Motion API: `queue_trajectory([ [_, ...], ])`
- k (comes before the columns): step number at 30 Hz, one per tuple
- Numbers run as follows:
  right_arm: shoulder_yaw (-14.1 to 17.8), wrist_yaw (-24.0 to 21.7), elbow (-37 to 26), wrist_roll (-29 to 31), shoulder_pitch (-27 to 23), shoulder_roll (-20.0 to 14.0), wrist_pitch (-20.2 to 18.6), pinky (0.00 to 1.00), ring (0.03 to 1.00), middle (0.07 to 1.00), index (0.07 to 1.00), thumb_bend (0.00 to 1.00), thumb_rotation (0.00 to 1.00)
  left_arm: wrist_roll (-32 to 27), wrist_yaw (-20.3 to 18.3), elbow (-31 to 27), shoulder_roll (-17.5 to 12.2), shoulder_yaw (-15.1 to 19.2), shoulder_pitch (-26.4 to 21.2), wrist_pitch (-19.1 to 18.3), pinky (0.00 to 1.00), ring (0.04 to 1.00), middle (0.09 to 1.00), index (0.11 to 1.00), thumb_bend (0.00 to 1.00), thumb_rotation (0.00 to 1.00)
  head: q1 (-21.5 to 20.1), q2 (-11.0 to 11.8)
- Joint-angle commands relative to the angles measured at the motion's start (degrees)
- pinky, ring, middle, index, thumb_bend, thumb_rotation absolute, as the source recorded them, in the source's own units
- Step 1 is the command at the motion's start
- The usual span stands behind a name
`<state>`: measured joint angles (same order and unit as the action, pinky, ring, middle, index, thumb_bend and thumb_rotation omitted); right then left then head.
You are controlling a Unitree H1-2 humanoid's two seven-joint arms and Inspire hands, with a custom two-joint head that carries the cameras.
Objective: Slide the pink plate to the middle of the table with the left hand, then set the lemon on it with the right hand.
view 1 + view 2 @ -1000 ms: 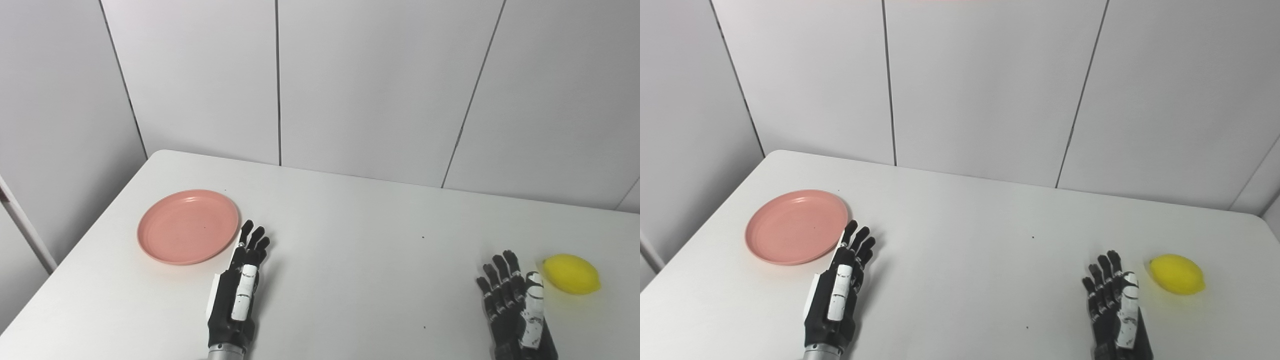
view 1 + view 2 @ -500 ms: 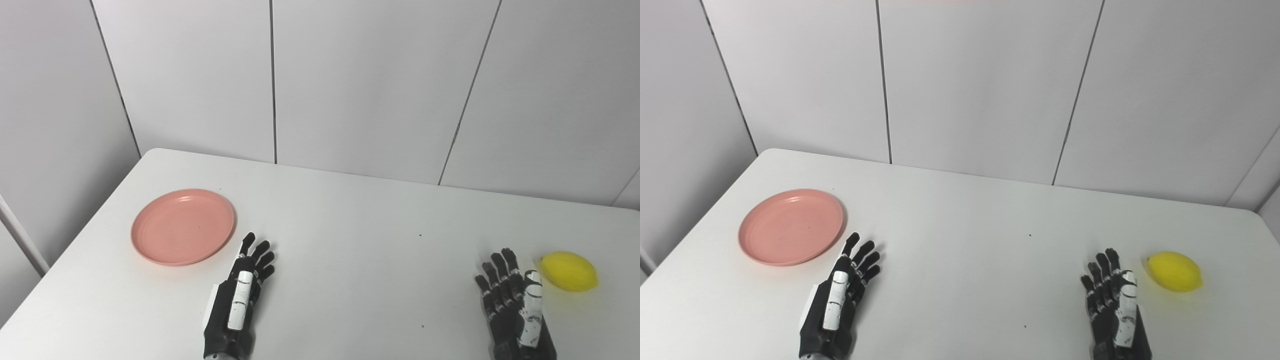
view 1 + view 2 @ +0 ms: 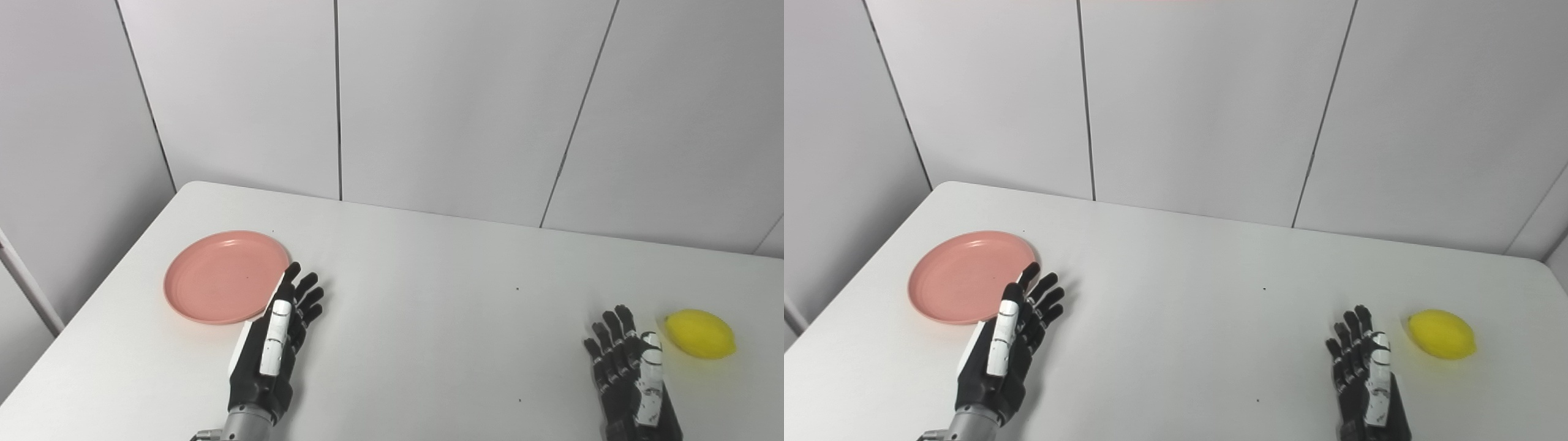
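pink plate (image 3: 223, 285): flat, table's left | lemon (image 3: 700, 334): far right

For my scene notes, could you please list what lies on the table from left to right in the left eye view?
pink plate → left hand → right hand → lemon

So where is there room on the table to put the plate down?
The widest bare patch is the middle of the table, between the left hand and the right hand. The far strip by the wall is free too. Only the ends are taken: pink plate left, lemon right.
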<state>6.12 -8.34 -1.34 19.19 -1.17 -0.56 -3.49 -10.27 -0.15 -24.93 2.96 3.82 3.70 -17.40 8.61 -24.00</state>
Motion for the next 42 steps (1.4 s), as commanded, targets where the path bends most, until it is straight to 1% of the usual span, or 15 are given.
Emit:
queue_trajectory([
  [1,-0.83,0.11,4.69,-0.45,3.34,1.46,0.14,1.0,1.0,1.0,1.0,0.73,1.0,-1.87,-0.79,-3.63,-1.56,0.11,-3.09,-2.49,0.92,0.924,0.936,0.947,0.76,0.9,-0.1,-0.04],
  [3,-0.98,0.16,4.67,-0.73,3.31,1.55,0.09,1.0,1.0,1.0,1.0,0.72,1.0,-3.44,-0.14,-5.54,-2.1,0.99,-4.81,-5.49,0.92,0.923,0.935,0.938,0.76,0.89,-0.37,-0.14],
  [6,-1.04,0.41,4.39,-1.06,3.34,1.83,-0.15,1.0,0.999,1.0,1.0,0.71,1.0,-5.62,0.8,-7.7,-3.33,2.29,-7.25,-8.72,0.93,0.926,0.933,0.94,0.75,0.89,-0.5,-0.28],
  [7,-1.08,0.44,4.27,-1.1,3.38,1.91,-0.26,1.0,0.999,1.0,1.0,0.71,1.0,-7.29,1.31,-8.2,-4.55,2.63,-8.26,-9.23,0.93,0.928,0.933,0.943,0.75,0.89,-0.64,-0.46],
  [9,-1.08,0.39,4.22,-1.07,3.38,2.0,-0.36,1.0,1.0,1.0,1.0,0.72,1.0,-10.64,2.48,-8.58,-6.96,2.89,-9.65,-9.49,0.97,0.958,0.965,0.982,0.79,0.91,-0.79,-0.56],
  [13,-1.2,0.54,4.08,-1.32,3.4,2.03,-0.9,1.0,1.0,1.0,1.0,0.72,1.0,-17.26,4.52,-7.81,-12.46,3.57,-11.65,-9.51,1.0,0.967,0.979,0.999,0.83,0.91,-1.03,-0.65],
  [16,-1.5,0.13,4.15,-1.72,3.39,1.64,-0.93,1.0,1.0,1.0,1.0,0.71,1.0,-23.38,5.14,-4.14,-17.78,5.47,-13.47,-9.5,0.99,0.954,0.955,0.977,0.9,0.85,-0.78,-1.1],
  [19,-1.38,-0.14,4.14,-1.53,3.48,1.5,-1.11,1.0,1.0,1.0,1.0,0.72,1.0,-28.43,5.32,-0.85,-22.57,6.23,-14.87,-9.5,1.0,0.95,0.947,0.97,0.92,0.83,-0.81,-1.35],
  [23,-1.49,0.13,3.87,-2.09,3.73,1.33,-1.27,1.0,1.0,1.0,1.0,0.69,1.0,-31.08,2.42,3.42,-27.66,7.41,-16.15,-9.49,1.0,0.95,0.939,0.974,0.91,0.85,-1.08,-1.56],
  [25,-1.39,0.01,3.92,-2.04,3.72,1.23,-1.17,1.0,1.0,1.0,1.0,0.68,1.0,-32.35,0.96,5.45,-29.69,8.41,-16.78,-9.48,0.97,0.939,0.926,0.984,0.9,0.83,-1.27,-1.93],
  [27,-1.25,-0.06,3.86,-1.83,3.63,1.16,-1.32,1.0,1.0,1.0,1.0,0.68,1.0,-32.45,-0.67,7.24,-31.01,8.86,-17.42,-9.4,0.96,0.94,0.925,0.989,0.9,0.84,-1.21,-2.12],
  [31,-0.91,0.0,3.59,-1.12,3.41,1.22,-1.88,1.0,1.0,1.0,1.0,0.68,1.0,-31.71,-3.6,10.1,-31.99,9.51,-18.43,-9.03,0.97,0.945,0.931,0.997,0.89,0.84,-0.87,-2.36],
  [35,-0.83,0.26,3.04,-1.01,3.42,1.19,-2.2,1.0,1.0,1.0,1.0,0.69,1.0,-29.33,-4.53,11.52,-32.65,9.91,-19.56,-8.92,0.97,0.952,0.934,0.993,0.89,0.84,-1.18,-2.62],
  [40,-1.02,0.52,1.78,-0.9,3.76,1.37,-2.79,1.0,1.0,1.0,1.0,0.68,1.0,-26.72,-6.19,12.98,-33.97,11.13,-21.28,-8.23,1.0,0.968,0.968,0.999,0.82,0.86,-1.4,-3.14],
  [42,-1.14,0.16,2.05,-0.85,3.77,1.26,-2.23,1.0,1.0,1.0,1.0,0.68,1.0,-26.37,-6.87,13.63,-34.24,11.84,-22.19,-8.05,1.0,0.978,0.986,1.0,0.79,0.86,-1.67,-3.21],
])
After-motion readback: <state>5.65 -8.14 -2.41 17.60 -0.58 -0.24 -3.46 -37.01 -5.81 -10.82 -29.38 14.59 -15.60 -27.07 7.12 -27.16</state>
